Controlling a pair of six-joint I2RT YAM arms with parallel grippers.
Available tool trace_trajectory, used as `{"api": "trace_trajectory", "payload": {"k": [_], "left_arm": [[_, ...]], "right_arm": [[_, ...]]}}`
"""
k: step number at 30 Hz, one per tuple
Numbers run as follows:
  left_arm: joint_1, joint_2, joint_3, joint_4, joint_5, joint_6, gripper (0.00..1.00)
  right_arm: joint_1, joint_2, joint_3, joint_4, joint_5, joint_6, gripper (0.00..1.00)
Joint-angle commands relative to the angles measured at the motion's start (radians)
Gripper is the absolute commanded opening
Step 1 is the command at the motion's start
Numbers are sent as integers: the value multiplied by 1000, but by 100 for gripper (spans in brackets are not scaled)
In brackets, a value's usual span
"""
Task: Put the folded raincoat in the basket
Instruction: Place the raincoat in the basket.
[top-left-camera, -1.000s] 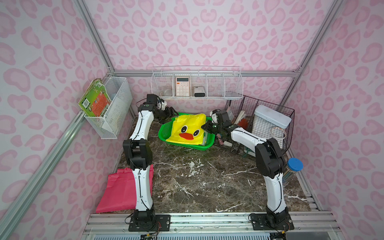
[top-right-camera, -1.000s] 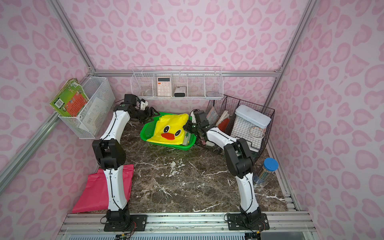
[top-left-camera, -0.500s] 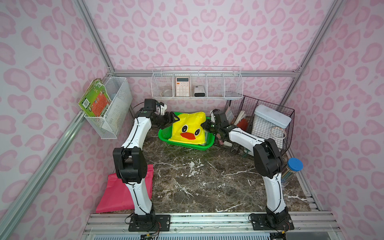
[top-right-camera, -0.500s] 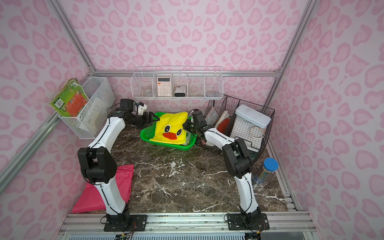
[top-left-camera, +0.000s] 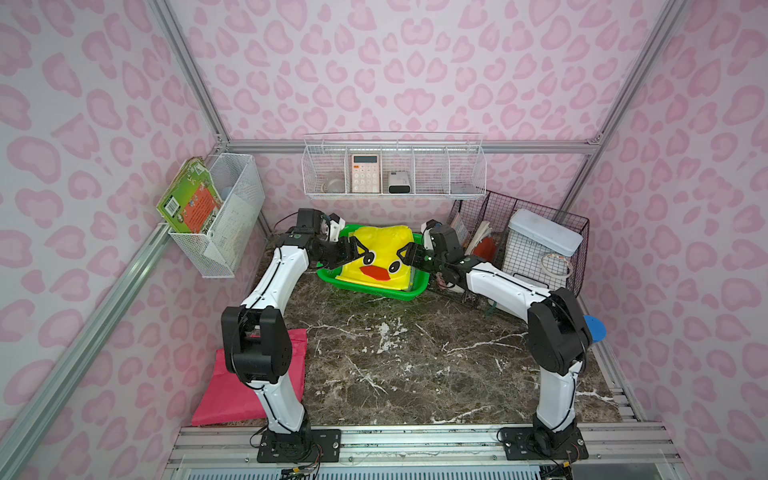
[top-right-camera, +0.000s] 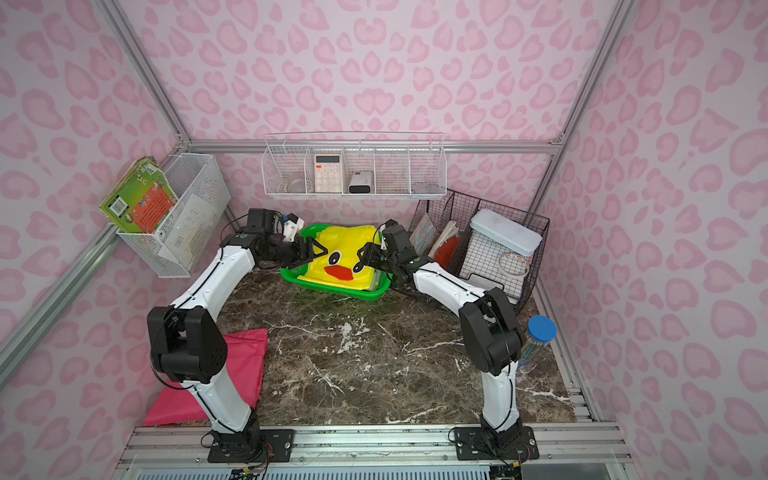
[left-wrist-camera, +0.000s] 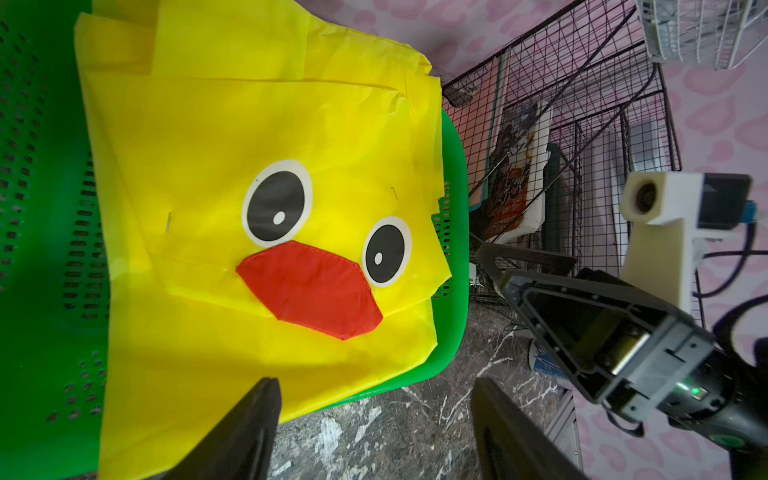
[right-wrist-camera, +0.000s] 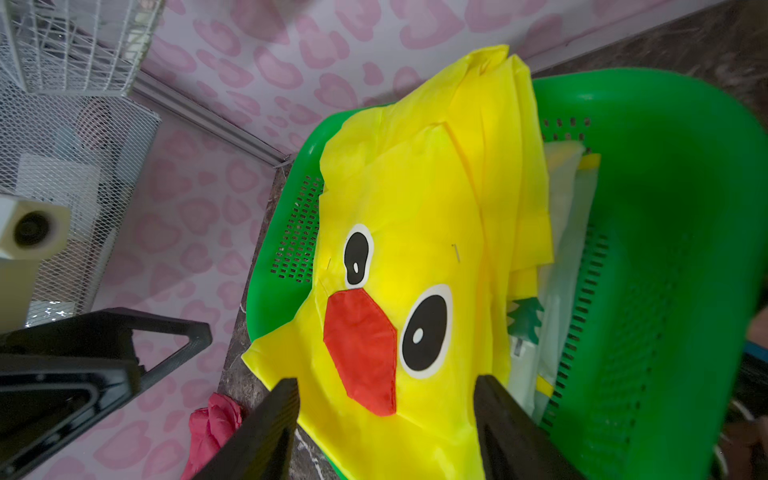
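Yellow duck-face raincoat (top-left-camera: 376, 257), folded, lies in the green basket (top-left-camera: 400, 294) at the back of the marble counter (top-left-camera: 395, 365). It sits tilted, with its near edge draped over the basket's front rim and one corner hanging past it. Black eyes and red beak face up. A pale folded packet (right-wrist-camera: 559, 257) lies under it on the basket's right side, seen in the right wrist view.

Left hand (top-left-camera: 356, 252) is at the raincoat's left edge, jaws apart, nothing between them; cannot tell if it touches the fabric. Right hand (top-left-camera: 406, 254) is at the right edge, jaws also apart, holding nothing. Both hands point inward across the duck face.

Black wire rack (top-left-camera: 577, 253) stands just right of the basket, with a white lidded bin (top-left-camera: 545, 237) inside. White wire wall basket (top-left-camera: 432, 174) hangs above, calculator (top-left-camera: 365, 173) in one compartment. White mesh basket (top-left-camera: 232, 208) on the left wall holds a green book (top-left-camera: 189, 201). Pink cloth (top-left-camera: 245, 386) lies at the counter's near-left corner, partly behind the left arm. Blue-capped tube (top-right-camera: 540, 332) stands near the right edge.
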Motion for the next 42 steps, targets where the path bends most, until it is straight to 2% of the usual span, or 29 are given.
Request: {"api": "trace_trajectory", "payload": {"k": [1,7,17,30,34,42], "left_arm": [[-25,46,27,-41,-8,45,77],[-43,176,118,-97,-42,57,77],[-44,407,366,-268,-141,127,77],[-43,544,515,-270,-196,144,77],[-50,490,480,-244,-182,148,77],[-62,180,279,-124,-135,106,77]], "right_arm": [[14,-61,-36,15,45,-32,69],[39,-176,-117,4,67,-56,69],[83,-357,-322,-6,83,-78,69],[96,-445,-413,-35,76,-71,69],[97,-445,-416,-41,65,-72,69],[101,-408,-416,-8,12,-79,69]]}}
